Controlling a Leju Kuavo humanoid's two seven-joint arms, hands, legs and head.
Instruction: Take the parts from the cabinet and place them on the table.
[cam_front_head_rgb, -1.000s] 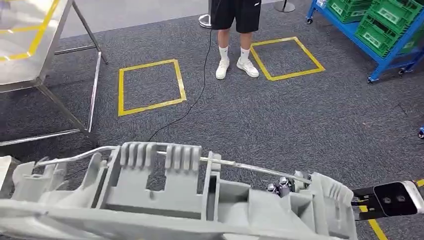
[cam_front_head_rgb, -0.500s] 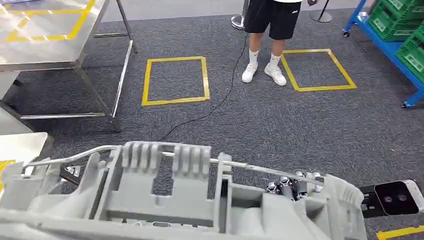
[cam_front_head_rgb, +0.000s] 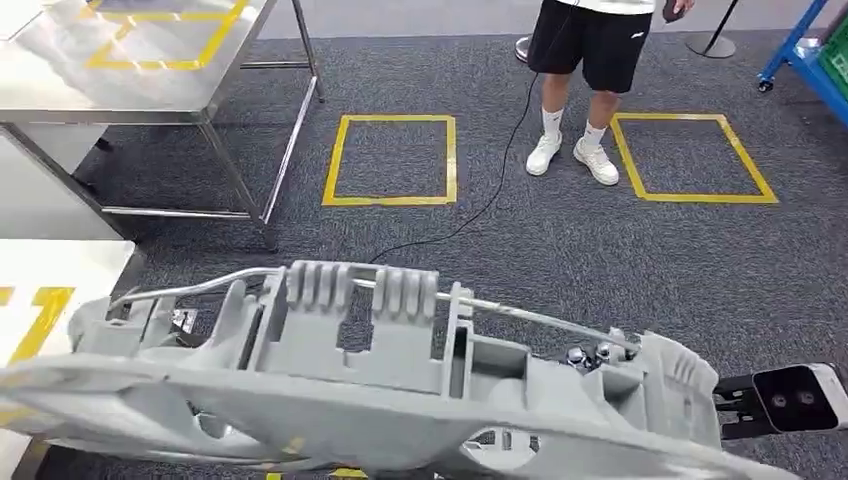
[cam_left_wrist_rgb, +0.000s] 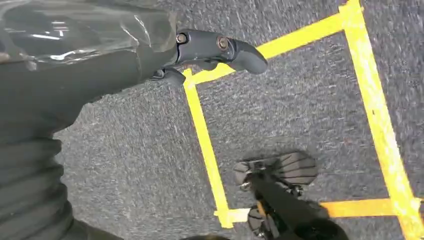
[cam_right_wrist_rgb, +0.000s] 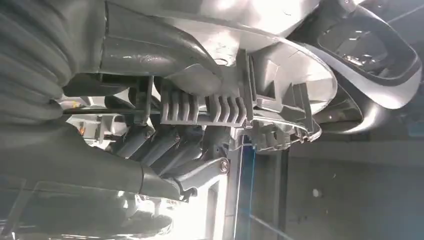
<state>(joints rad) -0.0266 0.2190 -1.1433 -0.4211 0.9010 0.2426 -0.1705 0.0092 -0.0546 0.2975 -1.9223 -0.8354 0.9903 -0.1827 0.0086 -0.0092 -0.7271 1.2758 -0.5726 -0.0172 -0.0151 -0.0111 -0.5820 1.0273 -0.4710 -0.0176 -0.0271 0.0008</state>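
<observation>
A long grey plastic part (cam_front_head_rgb: 380, 390) with ribs, slots and a thin metal rod along its top spans the bottom of the head view, held level above the carpet. My right hand (cam_front_head_rgb: 592, 355) grips it near its right end, where only metal fingertips show behind the plastic. In the right wrist view the dark fingers (cam_right_wrist_rgb: 165, 145) wrap under the part's ribbed section (cam_right_wrist_rgb: 205, 107). My left hand (cam_left_wrist_rgb: 150, 55) hangs over the carpet with its thumb stretched out and nothing in it. The steel table (cam_front_head_rgb: 150, 70) with yellow tape marks stands at the upper left.
A person (cam_front_head_rgb: 590, 50) in black shorts and white shoes stands ahead, with a black cable (cam_front_head_rgb: 470, 215) trailing across the carpet. Two yellow taped squares (cam_front_head_rgb: 395, 160) mark the floor. A white surface (cam_front_head_rgb: 50, 280) lies at the left edge and a blue rack (cam_front_head_rgb: 805, 65) at the top right.
The whole picture has shifted right, so the camera has turned left; the steel table and a white surface have come further into view. The part stays in my right hand.
</observation>
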